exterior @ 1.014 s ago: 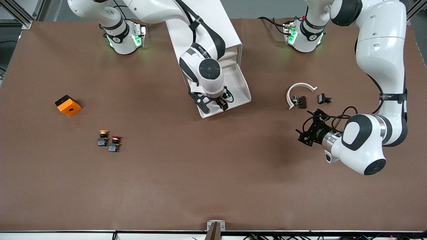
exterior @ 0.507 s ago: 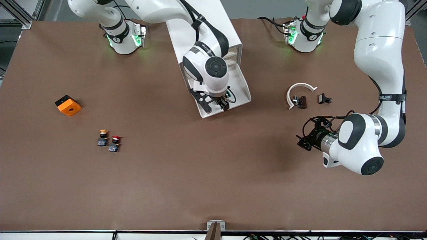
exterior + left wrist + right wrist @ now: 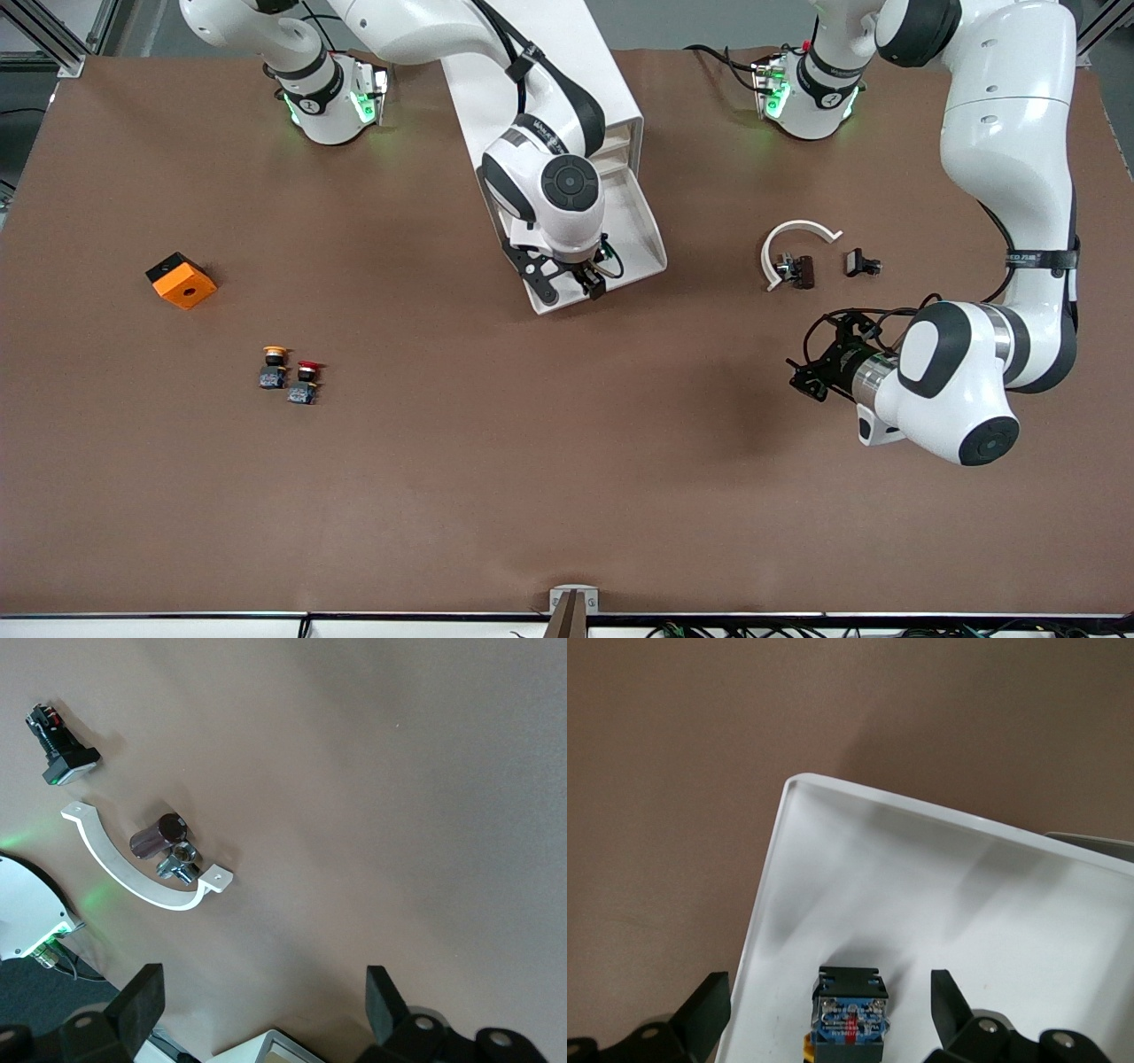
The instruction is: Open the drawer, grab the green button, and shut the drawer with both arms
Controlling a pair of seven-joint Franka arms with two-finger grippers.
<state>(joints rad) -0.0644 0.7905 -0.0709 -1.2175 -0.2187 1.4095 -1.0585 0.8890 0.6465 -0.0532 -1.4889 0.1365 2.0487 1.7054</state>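
1. White drawer [image 3: 640, 232] stands pulled out of your cabinet [image 3: 567, 53] at the middle of the brown bench [image 3: 496, 461].
2. Your right hand [image 3: 571, 285] hangs over the drawer's front end, fingers wide, gripping nothing.
3. The button [image 3: 849, 1017] lies in the drawer between those fingers; you see its black-and-blue body, the cap hidden.
4. Your left hand [image 3: 811, 372] waits over the bench toward the left arm's end, fingers wide, empty, near a white curved bracket [image 3: 791, 245].
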